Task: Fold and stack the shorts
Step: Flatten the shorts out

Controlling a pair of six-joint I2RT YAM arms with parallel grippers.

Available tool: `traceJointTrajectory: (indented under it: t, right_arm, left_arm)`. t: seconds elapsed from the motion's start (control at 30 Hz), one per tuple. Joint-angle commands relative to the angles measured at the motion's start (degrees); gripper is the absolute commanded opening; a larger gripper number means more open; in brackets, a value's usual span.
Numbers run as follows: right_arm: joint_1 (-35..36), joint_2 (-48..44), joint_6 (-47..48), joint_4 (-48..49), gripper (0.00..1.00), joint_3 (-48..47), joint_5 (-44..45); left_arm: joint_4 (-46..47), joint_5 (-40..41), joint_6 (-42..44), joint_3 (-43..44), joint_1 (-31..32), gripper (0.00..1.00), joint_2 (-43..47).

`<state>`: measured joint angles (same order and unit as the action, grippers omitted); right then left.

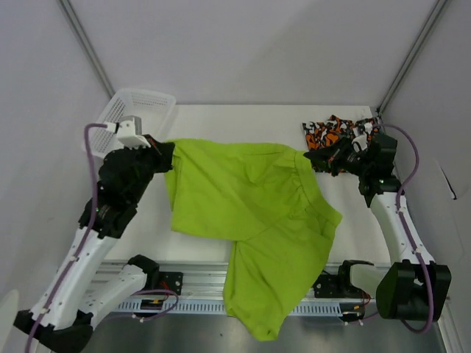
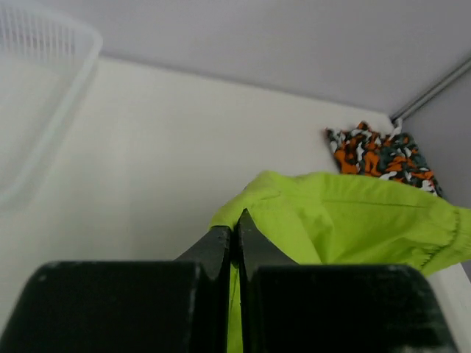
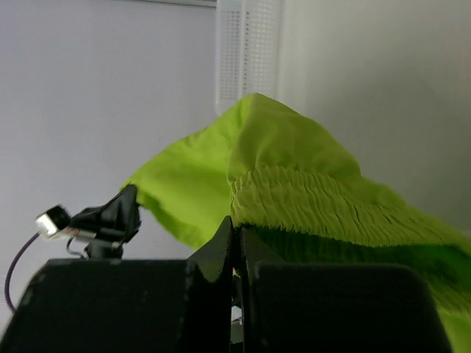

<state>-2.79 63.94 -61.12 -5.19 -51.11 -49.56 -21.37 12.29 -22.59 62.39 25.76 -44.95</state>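
Note:
The lime green shorts (image 1: 250,213) are stretched between my two grippers, and one leg hangs over the near table edge. My left gripper (image 1: 163,151) is shut on the fabric's left corner; in the left wrist view the closed gripper (image 2: 235,229) pinches green cloth (image 2: 353,220). At the right corner my right gripper (image 1: 318,159) is also shut, and in the right wrist view that gripper (image 3: 237,237) bites just under the gathered elastic waistband (image 3: 316,206). The camo shorts (image 1: 333,132) lie folded at the back right corner, also visible as a camo patch (image 2: 379,156) in the left wrist view.
A white mesh basket (image 1: 140,109) stands at the back left, close behind my left arm; its rim (image 2: 44,110) shows in the left wrist view. Grey walls enclose the table on three sides. A metal rail (image 1: 191,288) runs along the near edge.

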Motion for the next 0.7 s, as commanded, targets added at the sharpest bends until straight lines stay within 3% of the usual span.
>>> traceJointTrajectory:
  t: [0.0,0.13,0.3,0.67]
  right_arm:
    - [0.9,0.1,5.2,12.9,0.00,2.1,2.2]
    - [2.0,8.9,7.8,17.3,0.00,2.8,4.6]
    - [2.6,20.8,10.4,23.3,0.00,-1.8,6.1]
    - [2.6,49.9,9.3,30.2,0.00,-27.2,4.6]
  left_arm:
    - [12.4,-11.8,-8.7,-9.2,-9.3,0.00,2.5]
    - [16.1,-14.6,-12.7,-13.7,-13.9,0.00,-6.4]
    - [25.2,-10.1,-16.1,-18.6,-14.3,0.00,-14.4]
    - [39.7,-10.4,-17.8,-23.1,-21.7,0.00,-26.1]
